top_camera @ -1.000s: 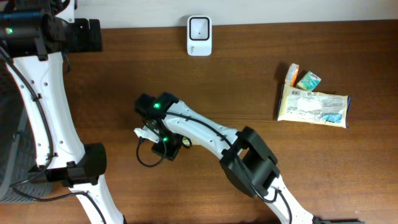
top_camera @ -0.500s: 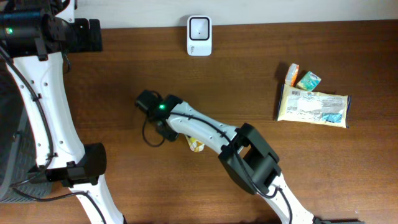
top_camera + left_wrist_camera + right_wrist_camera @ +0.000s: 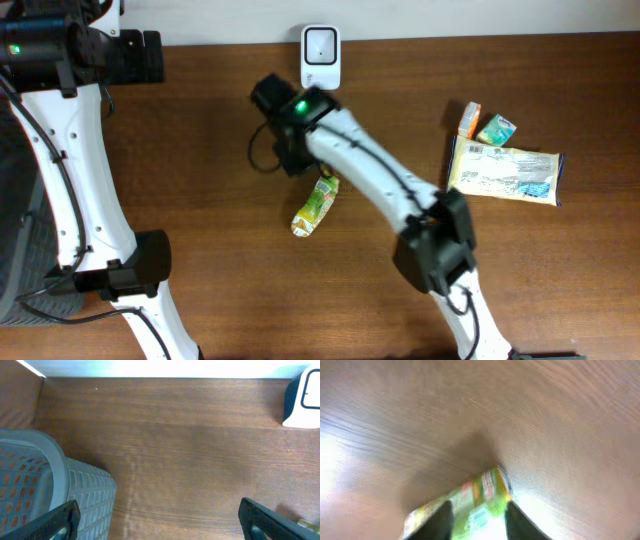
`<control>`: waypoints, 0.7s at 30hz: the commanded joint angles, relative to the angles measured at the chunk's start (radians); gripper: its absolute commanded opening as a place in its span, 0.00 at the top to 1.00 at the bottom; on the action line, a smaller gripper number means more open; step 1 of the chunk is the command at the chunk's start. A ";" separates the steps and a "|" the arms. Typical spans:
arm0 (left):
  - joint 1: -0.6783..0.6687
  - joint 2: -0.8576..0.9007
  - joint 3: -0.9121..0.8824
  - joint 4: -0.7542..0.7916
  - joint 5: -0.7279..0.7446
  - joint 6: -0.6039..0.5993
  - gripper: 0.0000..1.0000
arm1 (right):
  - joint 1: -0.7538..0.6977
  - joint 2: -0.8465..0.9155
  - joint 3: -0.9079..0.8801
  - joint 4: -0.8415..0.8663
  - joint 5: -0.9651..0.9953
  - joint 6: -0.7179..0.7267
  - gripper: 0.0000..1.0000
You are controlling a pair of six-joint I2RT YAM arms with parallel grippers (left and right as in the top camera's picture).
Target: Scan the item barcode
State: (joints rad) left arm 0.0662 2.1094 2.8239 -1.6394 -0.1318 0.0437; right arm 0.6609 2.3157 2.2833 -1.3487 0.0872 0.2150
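Right, scan step in hand: right hand near scanner, green-yellow packet below its fingers on surface, apparently lying flat. Wrist view blurred: fingers apart at packet, so gripping or letting go, cannot tell. Barcode side not readable. Left hand wide open, empty, beside basket. Next, my read: secure packet, lift, turn barcode face toward scanner window, hold steady close in front.
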 commanded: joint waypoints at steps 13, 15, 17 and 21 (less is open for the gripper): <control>0.006 -0.011 0.008 -0.001 -0.004 -0.006 0.01 | -0.196 -0.070 -0.464 0.195 -0.596 0.235 0.17; 0.006 -0.011 0.008 -0.001 -0.004 -0.006 0.01 | -0.182 -0.070 -0.490 0.244 -0.589 0.253 0.17; 0.006 -0.011 0.008 -0.001 -0.004 -0.006 0.01 | -0.173 -0.070 -0.493 0.269 -0.565 0.278 0.17; 0.006 -0.011 0.008 -0.001 -0.004 -0.006 0.01 | -0.150 -0.070 -0.494 0.340 -0.527 0.299 0.32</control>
State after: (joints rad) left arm 0.0662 2.1094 2.8239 -1.6390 -0.1318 0.0433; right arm 0.4950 2.2593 1.7958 -1.0386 -0.4583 0.4797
